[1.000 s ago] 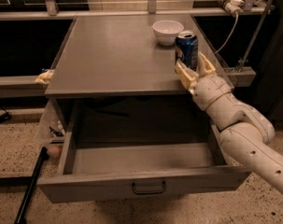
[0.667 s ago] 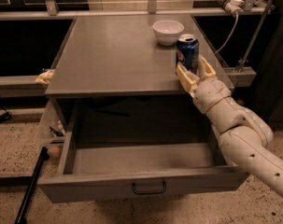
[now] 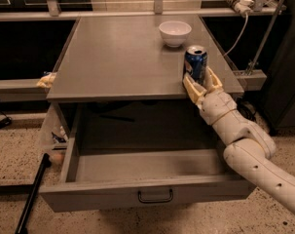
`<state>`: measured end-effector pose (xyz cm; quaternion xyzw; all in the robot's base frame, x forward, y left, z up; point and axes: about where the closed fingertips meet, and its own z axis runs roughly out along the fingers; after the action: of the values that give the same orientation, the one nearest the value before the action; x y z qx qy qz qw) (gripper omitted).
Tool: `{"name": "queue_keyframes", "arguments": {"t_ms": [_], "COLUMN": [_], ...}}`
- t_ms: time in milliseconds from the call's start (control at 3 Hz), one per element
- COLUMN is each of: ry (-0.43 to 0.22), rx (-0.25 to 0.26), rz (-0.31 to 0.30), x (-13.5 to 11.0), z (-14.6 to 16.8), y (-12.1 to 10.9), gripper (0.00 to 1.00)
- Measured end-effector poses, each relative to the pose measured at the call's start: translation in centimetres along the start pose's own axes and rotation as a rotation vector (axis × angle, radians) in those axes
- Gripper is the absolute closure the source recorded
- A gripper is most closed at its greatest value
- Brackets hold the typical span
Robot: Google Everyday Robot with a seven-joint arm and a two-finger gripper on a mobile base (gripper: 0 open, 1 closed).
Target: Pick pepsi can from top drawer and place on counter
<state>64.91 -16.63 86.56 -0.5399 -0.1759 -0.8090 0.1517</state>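
The pepsi can [image 3: 195, 62], dark blue with a silver top, stands upright at the counter's [image 3: 122, 57] front right corner, on or just above the surface. My gripper [image 3: 200, 81] reaches in from the lower right, and its pale yellow fingers [image 3: 190, 87] clasp the can's lower part on both sides. The top drawer [image 3: 147, 194] is pulled wide open below the counter. Its inside is bare and its dark bail handle [image 3: 156, 196] is at the middle of the front panel.
A white bowl [image 3: 175, 32] sits at the back right of the counter, behind the can. A metal rail [image 3: 249, 74] runs just behind the counter. A black pole [image 3: 32, 194] leans at the drawer's left. Cables hang at the back right.
The can and my gripper have moved together down and slightly toward the counter's front edge. The bowl and drawer have not moved.
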Motion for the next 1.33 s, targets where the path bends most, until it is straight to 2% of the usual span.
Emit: {"name": "queue_keyframes", "arguments": {"t_ms": [333,1333], "ry": [0.0,0.0], "rx": [0.0,0.0], "rz": [0.0,0.0], "x": [0.0,0.01], "z": [0.0,0.01], "y": [0.0,-0.01], "gripper": [0.81,0.11]}}
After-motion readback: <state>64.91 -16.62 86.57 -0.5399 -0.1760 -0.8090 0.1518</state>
